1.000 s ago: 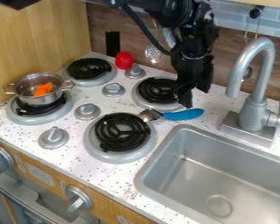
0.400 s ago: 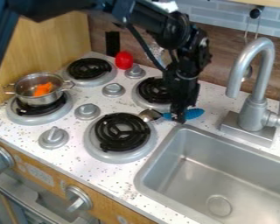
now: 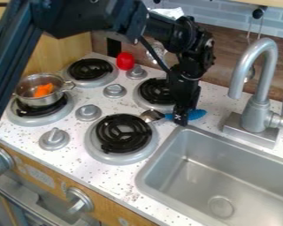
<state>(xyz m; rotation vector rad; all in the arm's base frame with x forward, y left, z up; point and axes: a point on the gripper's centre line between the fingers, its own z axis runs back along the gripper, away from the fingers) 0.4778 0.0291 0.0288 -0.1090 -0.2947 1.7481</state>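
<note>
- Pointing black gripper (image 3: 181,119) downward at middle of blue-handled metal spoon (image 3: 196,114), partly covering handle.
- Not being able to tell whether spread, pressed together or pinching spoon.
- Seeing spoon lying across gripper's tip area: bowl left of gripper, beside front coil burner (image 3: 123,133); handle end right.
- Noting sink (image 3: 227,154) to gripper's lower right, faucet (image 3: 259,103) farther right.
- Recording steel pot (image 3: 40,99) holding orange item (image 3: 43,90), well left of gripper; red object (image 3: 125,61) to upper left.
</note>
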